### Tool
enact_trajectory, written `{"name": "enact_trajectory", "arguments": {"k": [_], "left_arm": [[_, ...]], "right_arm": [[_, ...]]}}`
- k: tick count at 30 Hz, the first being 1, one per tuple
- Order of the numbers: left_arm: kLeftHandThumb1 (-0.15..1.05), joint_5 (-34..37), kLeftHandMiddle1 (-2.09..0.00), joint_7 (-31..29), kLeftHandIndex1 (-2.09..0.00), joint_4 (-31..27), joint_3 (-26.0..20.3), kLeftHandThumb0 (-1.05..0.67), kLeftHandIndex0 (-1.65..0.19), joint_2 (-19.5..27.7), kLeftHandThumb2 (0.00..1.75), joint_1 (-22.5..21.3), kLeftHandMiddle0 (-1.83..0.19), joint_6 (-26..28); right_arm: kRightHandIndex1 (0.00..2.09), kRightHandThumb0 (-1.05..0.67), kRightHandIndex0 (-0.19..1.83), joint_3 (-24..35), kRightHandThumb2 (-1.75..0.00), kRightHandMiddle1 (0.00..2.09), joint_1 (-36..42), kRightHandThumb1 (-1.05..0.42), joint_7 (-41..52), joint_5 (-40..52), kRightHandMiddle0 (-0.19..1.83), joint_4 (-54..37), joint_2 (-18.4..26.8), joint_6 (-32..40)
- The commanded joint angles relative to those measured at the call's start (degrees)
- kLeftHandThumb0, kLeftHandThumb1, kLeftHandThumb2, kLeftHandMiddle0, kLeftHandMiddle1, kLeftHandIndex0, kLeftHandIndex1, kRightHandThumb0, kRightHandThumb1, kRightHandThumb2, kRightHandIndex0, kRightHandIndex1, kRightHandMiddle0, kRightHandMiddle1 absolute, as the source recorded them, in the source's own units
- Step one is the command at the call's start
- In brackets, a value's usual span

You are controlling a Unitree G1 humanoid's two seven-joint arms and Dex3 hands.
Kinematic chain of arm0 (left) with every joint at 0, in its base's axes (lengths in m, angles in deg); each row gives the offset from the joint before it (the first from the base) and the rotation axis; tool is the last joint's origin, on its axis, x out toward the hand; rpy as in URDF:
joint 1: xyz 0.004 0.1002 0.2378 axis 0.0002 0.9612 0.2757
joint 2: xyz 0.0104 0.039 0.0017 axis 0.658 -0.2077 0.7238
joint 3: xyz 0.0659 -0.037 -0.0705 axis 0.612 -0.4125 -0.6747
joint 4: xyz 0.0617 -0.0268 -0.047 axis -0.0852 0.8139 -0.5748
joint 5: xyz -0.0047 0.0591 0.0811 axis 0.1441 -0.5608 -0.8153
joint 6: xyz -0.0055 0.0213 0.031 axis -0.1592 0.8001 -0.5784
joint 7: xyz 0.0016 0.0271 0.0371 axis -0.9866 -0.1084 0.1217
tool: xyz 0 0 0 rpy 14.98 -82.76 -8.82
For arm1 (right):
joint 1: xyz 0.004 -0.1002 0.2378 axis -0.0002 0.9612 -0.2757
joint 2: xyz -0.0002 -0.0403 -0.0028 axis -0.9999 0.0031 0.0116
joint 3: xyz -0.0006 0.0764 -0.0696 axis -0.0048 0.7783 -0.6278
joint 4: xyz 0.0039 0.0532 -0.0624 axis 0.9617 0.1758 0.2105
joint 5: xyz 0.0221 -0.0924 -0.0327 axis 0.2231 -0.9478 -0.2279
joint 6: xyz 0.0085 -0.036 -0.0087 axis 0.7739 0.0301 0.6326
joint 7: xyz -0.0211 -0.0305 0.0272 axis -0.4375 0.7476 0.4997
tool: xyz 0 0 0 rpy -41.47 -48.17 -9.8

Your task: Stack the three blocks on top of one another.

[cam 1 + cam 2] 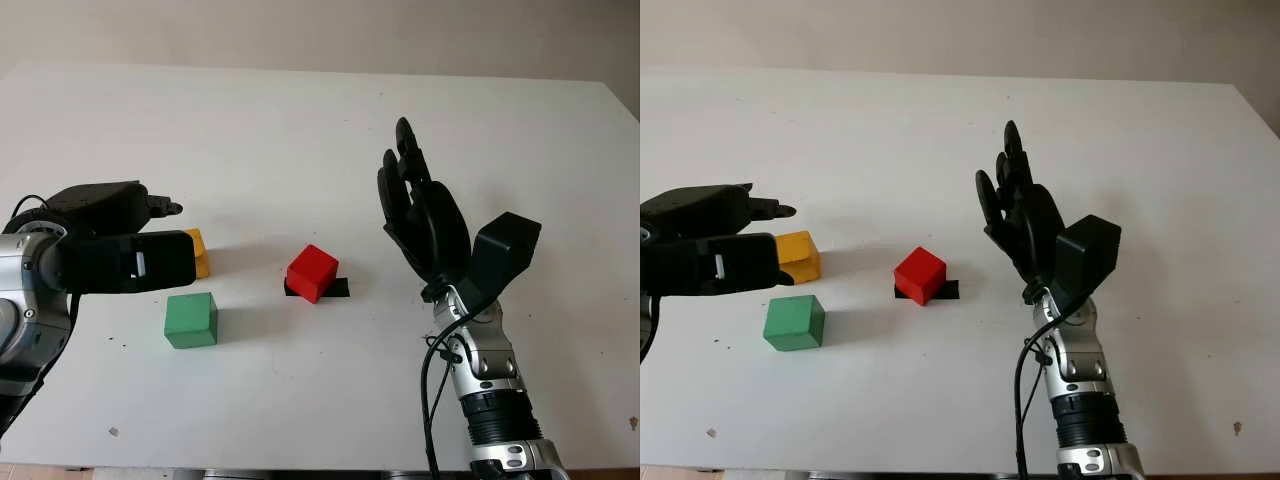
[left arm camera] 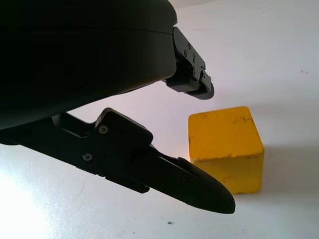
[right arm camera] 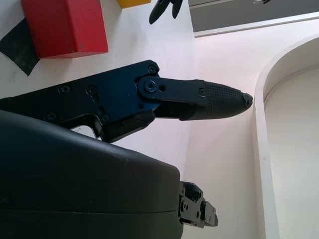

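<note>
We find the left hand released just beside the yellow block, the green block below it, and the red block between it and the raised, released right hand on the counter.

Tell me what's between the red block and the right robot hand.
Nothing: in the head views, bare white table separates the red block, which sits on a black patch, from the open right robot hand raised beside it.
</note>
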Motion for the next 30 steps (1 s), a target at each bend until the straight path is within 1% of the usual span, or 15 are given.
{"name": "enact_trajectory", "arguments": {"k": [1,4,9,14,15,16,18,19,21,22,25,30], "left_arm": [[0.94,-1.0,-0.06,0.55,-0.12,-0.13,0.89,-0.76,-0.4,-0.55,0.06,0.8,-0.01,-0.2],[0.96,-1.63,-0.06,0.7,-0.12,0.3,1.3,-0.77,-0.41,-1.02,0.06,0.96,-0.02,-0.37],[0.95,0.26,-0.07,2.2,-0.16,1.09,0.0,-0.74,-0.5,-2.58,0.05,1.65,-0.07,-1.1],[0.95,1.01,-0.09,3.22,-0.22,1.94,0.16,-0.71,-0.58,-2.65,0.05,2.14,-0.14,-2.04],[0.96,1.23,-0.08,3.45,-0.28,2.21,0.15,-0.68,-0.62,-2.65,0.05,2.26,-0.18,-2.35],[0.96,1.4,-0.07,3.59,-0.41,2.37,0.12,-0.66,-0.59,-2.64,0.05,2.32,-0.2,-2.54],[0.97,1.77,-0.06,3.71,-0.78,2.51,0.03,-0.62,-0.44,-2.65,0.05,2.44,-0.23,-2.78],[0.97,1.82,-0.06,3.77,-0.87,2.48,0.0,-0.59,-0.41,-2.7,0.06,2.52,-0.23,-2.7],[0.99,2.17,-0.06,3.98,-0.97,2.43,-0.24,-0.51,-0.39,-2.77,0.06,2.76,-0.25,-2.75],[1.01,2.21,-0.06,4.37,-1.05,2.41,-0.32,-0.45,-0.37,-2.72,0.06,2.96,-0.26,-3.02],[1.02,2.12,-0.08,6.91,-1.11,2.37,-0.71,-0.32,-0.37,-2.63,0.06,3.78,-0.31,-4.65],[1.03,0.9,-0.08,8.75,-1.09,2.28,-0.69,-0.26,-0.36,-1.91,0.05,4.18,-0.36,-6.29]], "right_arm": [[0.0,-0.72,-0.19,0.2,-0.48,0.0,0.41,-1.05,0.1,0.25,-0.19,-0.57,0.46,0.12],[0.0,-0.72,-0.19,0.24,-0.48,0.0,0.4,-1.05,0.16,0.41,-0.19,-0.59,0.43,0.21],[0.0,-0.72,-0.19,0.18,-0.48,0.0,0.48,-1.05,0.1,0.27,-0.19,-0.71,0.52,0.21],[0.0,-0.71,-0.19,0.27,-0.48,0.0,0.53,-1.05,0.25,0.52,-0.19,-0.94,0.54,0.44],[0.0,-0.71,-0.19,0.23,-0.48,0.0,0.56,-1.05,0.22,0.35,-0.19,-0.92,0.62,0.19],[0.0,-0.71,-0.19,0.19,-0.48,0.0,0.59,-1.05,0.19,0.2,-0.19,-0.91,0.68,0.0],[0.0,-0.72,-0.19,0.2,-0.49,0.0,0.59,-1.05,0.14,0.11,-0.19,-0.87,0.7,-0.01],[0.0,-0.72,-0.19,0.19,-0.49,0.0,0.59,-1.05,0.17,0.09,-0.19,-0.92,0.75,0.14],[0.0,-0.72,-0.19,0.11,-0.49,0.0,0.59,-1.05,0.11,-0.06,-0.19,-1.03,0.82,0.35],[0.0,-0.72,-0.19,0.16,-0.49,0.0,0.59,-1.05,0.15,0.08,-0.19,-0.98,0.73,0.32],[0.0,-0.72,-0.19,0.09,-0.48,0.0,0.54,-1.05,0.07,0.04,-0.19,-0.97,0.68,0.43],[0.0,-0.72,-0.19,0.09,-0.48,0.0,0.48,-1.05,0.02,0.03,-0.19,-0.86,0.68,0.37]]}}
